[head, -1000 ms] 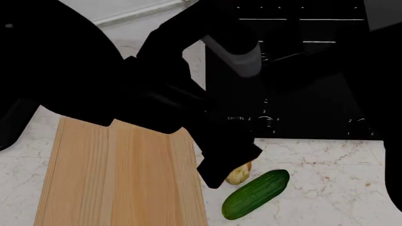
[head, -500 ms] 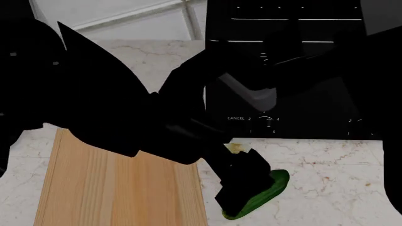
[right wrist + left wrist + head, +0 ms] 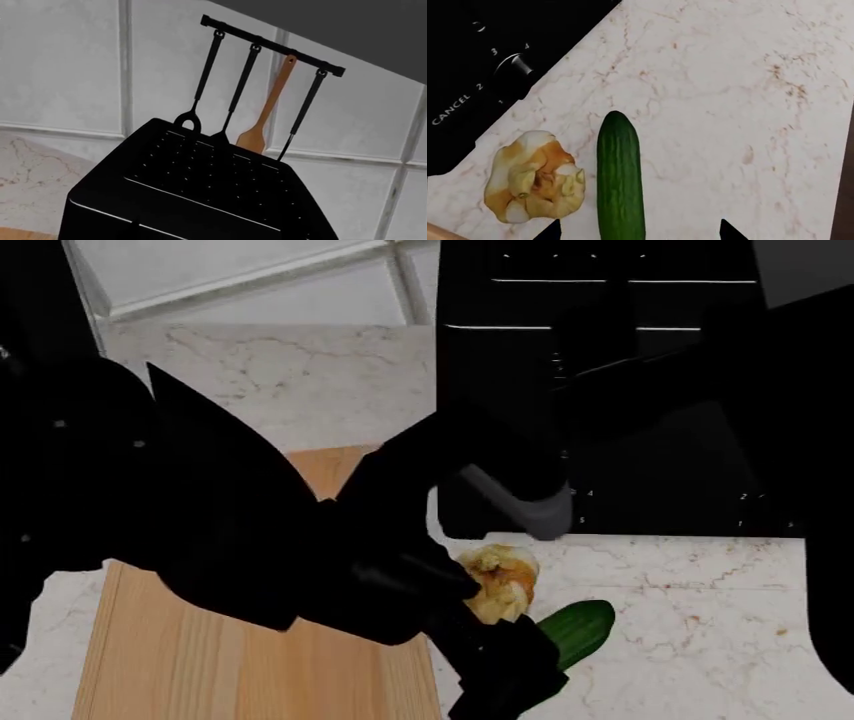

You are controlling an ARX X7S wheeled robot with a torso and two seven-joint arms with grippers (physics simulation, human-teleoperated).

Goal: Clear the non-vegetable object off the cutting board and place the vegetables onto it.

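My left hand (image 3: pixel 639 231) hangs over the near end of the cucumber (image 3: pixel 620 180), its two fingertips spread wide on either side and gripping nothing. The cucumber lies flat on the marble worktop (image 3: pixel 727 100), right of the cutting board (image 3: pixel 240 670). The garlic bulb (image 3: pixel 534 176) sits just beside it, near the black appliance (image 3: pixel 487 55). My right hand shows only as a dark shape over the black appliance, so I cannot tell its state.

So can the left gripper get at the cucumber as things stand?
Probably yes. In the left wrist view the cucumber lies between the two fingertips of the left gripper, which looks open, with nothing over it. The garlic bulb lies close beside it and might get nudged.
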